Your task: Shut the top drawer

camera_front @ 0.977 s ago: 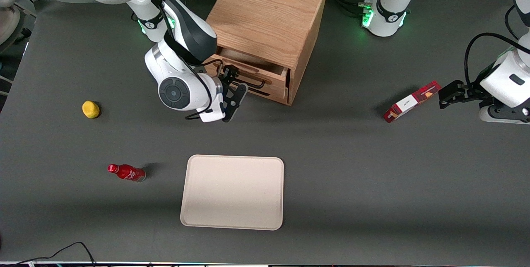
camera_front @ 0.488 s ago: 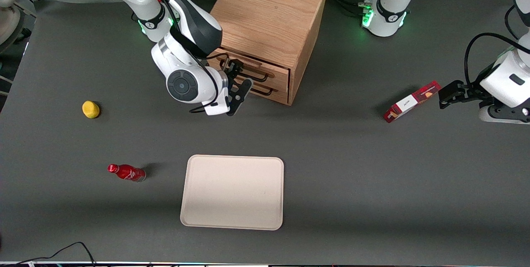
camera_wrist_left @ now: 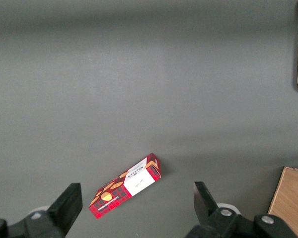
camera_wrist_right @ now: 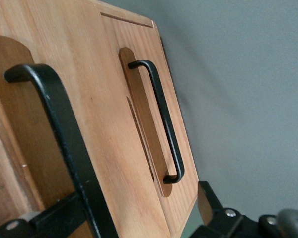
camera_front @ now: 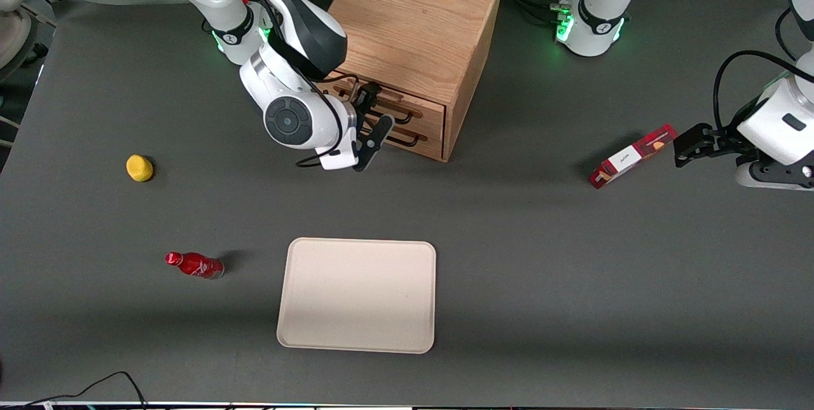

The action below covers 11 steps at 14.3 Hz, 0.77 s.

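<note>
Front view: two grippers (camera_front: 374, 111), two drawers

Top drawer (camera_front: 397, 111) now sits flush in the cabinet (camera_front: 416, 28); a second ago it stood pulled out. Gripper (camera_front: 375, 114) is farther from the front camera than before, against the drawer's black handle (camera_front: 391, 112).

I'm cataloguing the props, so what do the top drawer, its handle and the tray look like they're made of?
Top drawer: light oak-like wood, visible grain, matte.
Handle: black bent rod, probably painted metal, slight sheen.
Tray: cream, smooth and matte, likely plastic or moulded fibre.
The gripper sits at the drawer front.
</note>
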Each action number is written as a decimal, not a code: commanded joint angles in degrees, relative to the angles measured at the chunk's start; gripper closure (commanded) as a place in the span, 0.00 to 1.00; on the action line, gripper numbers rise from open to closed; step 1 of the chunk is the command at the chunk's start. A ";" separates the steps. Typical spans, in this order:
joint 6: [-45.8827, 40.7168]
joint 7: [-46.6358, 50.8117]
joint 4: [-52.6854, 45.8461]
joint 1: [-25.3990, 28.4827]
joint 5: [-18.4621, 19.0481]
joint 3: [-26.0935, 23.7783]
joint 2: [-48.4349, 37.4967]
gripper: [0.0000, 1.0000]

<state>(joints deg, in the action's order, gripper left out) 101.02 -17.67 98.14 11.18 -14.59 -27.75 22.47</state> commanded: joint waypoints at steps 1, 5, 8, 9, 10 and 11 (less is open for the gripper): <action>0.58 1.50 1.88 -0.55 -1.75 -1.17 -2.17 0.00; -0.47 1.68 0.21 -0.72 -1.75 -1.08 -4.88 0.00; -4.41 1.68 -2.24 -0.81 -1.75 -0.73 -7.96 0.00; -5.21 1.76 -2.25 -0.72 -1.75 -0.47 -10.32 0.00; -5.74 2.55 -1.99 -0.81 -1.67 -0.20 -13.13 0.00; -6.96 5.43 -2.08 -0.81 -0.88 0.32 -15.68 0.00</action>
<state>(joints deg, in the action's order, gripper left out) 96.33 -16.04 95.25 10.79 -14.86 -28.09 12.94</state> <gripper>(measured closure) 0.000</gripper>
